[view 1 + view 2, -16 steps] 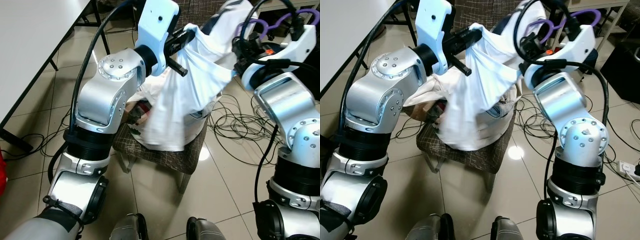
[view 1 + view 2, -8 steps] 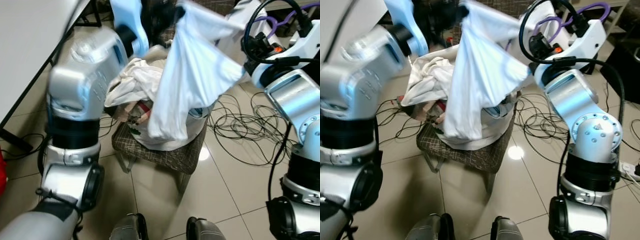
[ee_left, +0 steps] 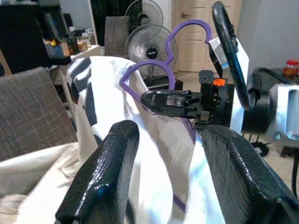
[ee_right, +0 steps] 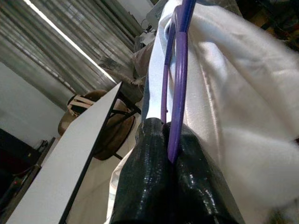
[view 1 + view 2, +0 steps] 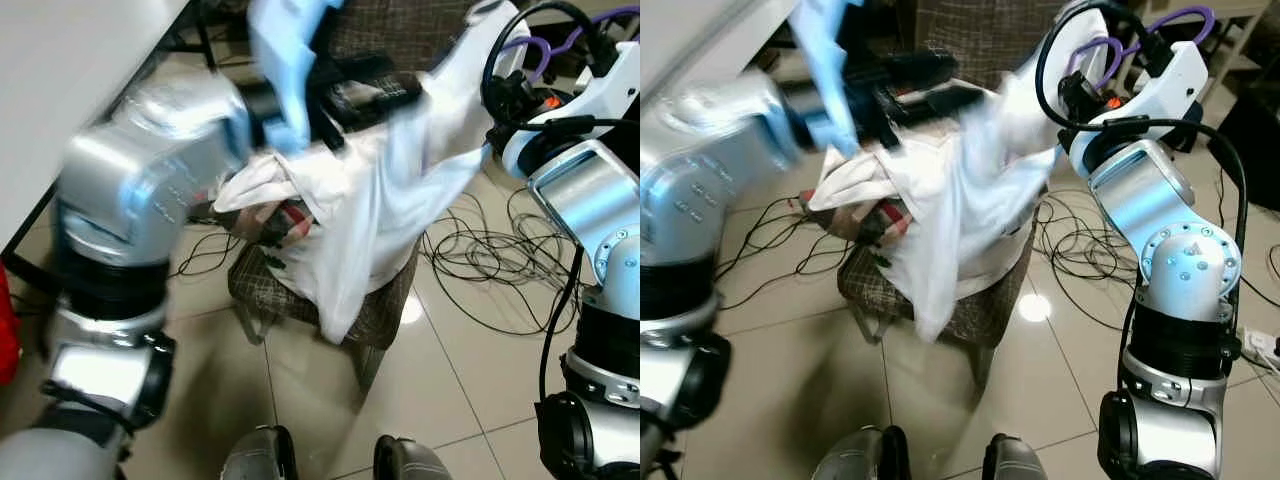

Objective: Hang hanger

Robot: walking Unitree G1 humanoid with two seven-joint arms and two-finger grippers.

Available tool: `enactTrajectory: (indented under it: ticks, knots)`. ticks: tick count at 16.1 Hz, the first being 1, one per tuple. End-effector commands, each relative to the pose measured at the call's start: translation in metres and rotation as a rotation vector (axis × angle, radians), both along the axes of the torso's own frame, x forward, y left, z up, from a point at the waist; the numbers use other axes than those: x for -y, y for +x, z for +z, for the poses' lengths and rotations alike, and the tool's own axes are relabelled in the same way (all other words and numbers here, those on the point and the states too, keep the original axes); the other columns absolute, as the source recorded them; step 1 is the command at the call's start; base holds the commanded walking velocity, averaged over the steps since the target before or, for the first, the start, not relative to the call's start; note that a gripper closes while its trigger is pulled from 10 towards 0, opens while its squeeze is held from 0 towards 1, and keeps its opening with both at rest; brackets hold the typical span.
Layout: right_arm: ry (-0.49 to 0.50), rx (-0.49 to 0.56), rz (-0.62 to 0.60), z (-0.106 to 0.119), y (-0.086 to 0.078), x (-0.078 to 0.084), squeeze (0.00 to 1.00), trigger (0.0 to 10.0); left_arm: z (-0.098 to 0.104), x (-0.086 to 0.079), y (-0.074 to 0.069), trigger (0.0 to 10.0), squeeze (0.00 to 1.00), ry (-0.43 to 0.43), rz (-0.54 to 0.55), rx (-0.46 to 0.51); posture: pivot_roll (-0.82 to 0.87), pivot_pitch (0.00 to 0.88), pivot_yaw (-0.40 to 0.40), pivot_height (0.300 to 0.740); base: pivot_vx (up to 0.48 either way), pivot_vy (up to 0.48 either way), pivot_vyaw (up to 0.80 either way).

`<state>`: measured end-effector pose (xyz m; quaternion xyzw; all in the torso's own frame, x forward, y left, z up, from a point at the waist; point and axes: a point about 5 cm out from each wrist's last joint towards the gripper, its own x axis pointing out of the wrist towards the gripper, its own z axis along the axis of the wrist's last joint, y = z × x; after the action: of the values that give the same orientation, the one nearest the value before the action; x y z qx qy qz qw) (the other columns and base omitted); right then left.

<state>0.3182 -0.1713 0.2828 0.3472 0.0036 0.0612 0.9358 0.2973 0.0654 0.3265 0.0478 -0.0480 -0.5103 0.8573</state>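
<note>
Swung sideways off the white shirt since a moment ago: left gripper, fingers spread. Raised over the chair, purple hanger pinched in right gripper, shirt draped

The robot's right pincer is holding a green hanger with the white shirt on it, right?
Not quite: the hanger is purple, not green. The right wrist view shows the right pincer shut on its purple bar, with the white shirt draped over it.
</note>
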Motion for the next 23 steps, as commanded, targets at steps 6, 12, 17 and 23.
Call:
enactTrajectory:
  ticks: [6,12,17,23]
  knots:
    - [-0.093,0.056,0.038,0.009,-0.005,-0.001,0.0,10.0,0.017,-0.041,0.043,10.0,0.88,-0.264,0.442,-0.051,-0.12,0.077,0.069,0.74,0.0,0.0,0.0]
    - [-0.605,0.324,0.444,0.068,-0.063,-0.015,0.0,10.0,-0.025,-0.095,0.048,10.0,0.0,-0.069,0.78,0.073,-0.13,0.06,0.069,0.74,0.0,0.0,0.0]
    - [-0.525,0.425,0.577,0.081,-0.078,-0.027,0.0,10.0,-0.068,-0.09,0.031,10.0,0.0,0.026,0.79,0.025,-0.13,0.069,0.057,0.74,-0.15,0.0,0.0]
    - [-0.552,0.487,0.689,0.099,-0.094,-0.011,0.0,10.0,-0.074,-0.122,0.014,10.0,0.0,0.115,0.9,0.053,-0.11,0.08,0.036,0.74,-0.296,0.0,0.0]
